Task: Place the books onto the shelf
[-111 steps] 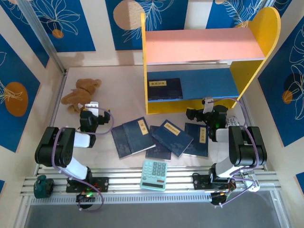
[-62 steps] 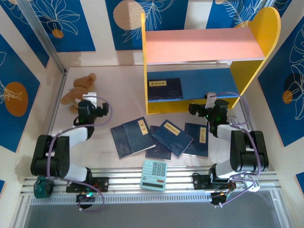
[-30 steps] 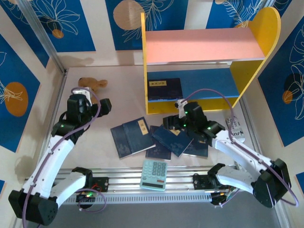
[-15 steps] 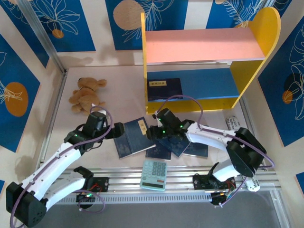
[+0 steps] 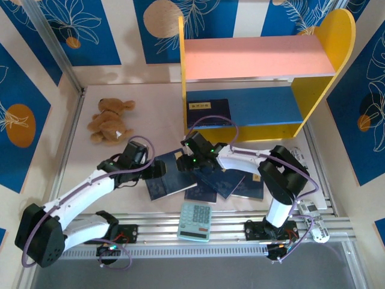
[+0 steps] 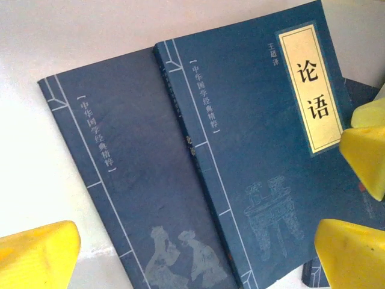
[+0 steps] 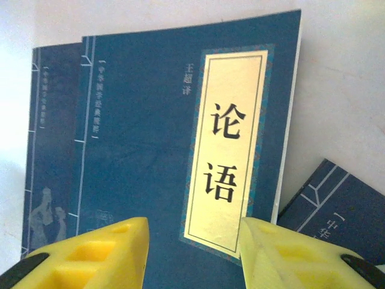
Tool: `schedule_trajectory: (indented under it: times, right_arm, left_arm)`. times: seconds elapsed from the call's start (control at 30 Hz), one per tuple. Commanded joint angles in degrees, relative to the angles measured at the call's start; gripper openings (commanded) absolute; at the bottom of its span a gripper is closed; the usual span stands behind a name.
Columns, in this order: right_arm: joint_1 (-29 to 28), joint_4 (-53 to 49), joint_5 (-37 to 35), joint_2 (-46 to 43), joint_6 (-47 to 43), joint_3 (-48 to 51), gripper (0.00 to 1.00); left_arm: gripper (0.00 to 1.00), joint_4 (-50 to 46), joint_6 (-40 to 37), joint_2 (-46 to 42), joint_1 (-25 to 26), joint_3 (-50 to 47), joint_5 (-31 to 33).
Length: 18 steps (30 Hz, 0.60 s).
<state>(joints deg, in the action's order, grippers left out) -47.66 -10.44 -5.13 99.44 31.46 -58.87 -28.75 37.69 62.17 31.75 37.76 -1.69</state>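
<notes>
On the table before the shelf (image 5: 258, 57), we see the right gripper (image 7: 192, 232) poised over the labelled book (image 7: 138, 150), its fingers (image 7: 108, 253) partly apart astride the yellow title label, gripping nothing. The left gripper (image 5: 143, 167), spread wide and empty, hangs at the neighbouring book (image 6: 120, 180). One shelved book (image 5: 207, 112) lies on the lower blue board; the other books (image 5: 219, 177) lie loose. We judge this the pick-up step: next, an edge must be pinched and lifted.
</notes>
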Motion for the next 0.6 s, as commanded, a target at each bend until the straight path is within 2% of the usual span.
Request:
schedule_trajectory:
  times: [0.0,0.27,0.57]
  right_arm:
    - [-0.24,-1.74,0.40,0.44,-0.21,-0.83,0.45]
    - [0.51,-3.00,-1.18,-1.60,-0.95,-0.20,0.46]
    - [1.09,-2.79,-0.94,0.53,-0.44,0.16,0.46]
  left_arm:
    - [1.00,2.06,1.11,0.98,0.67,0.05,-1.38]
    - [1.00,5.25,1.59,4.57,1.16,0.00,-2.48]
    - [1.00,7.97,2.20,7.44,1.65,-0.07,-2.88]
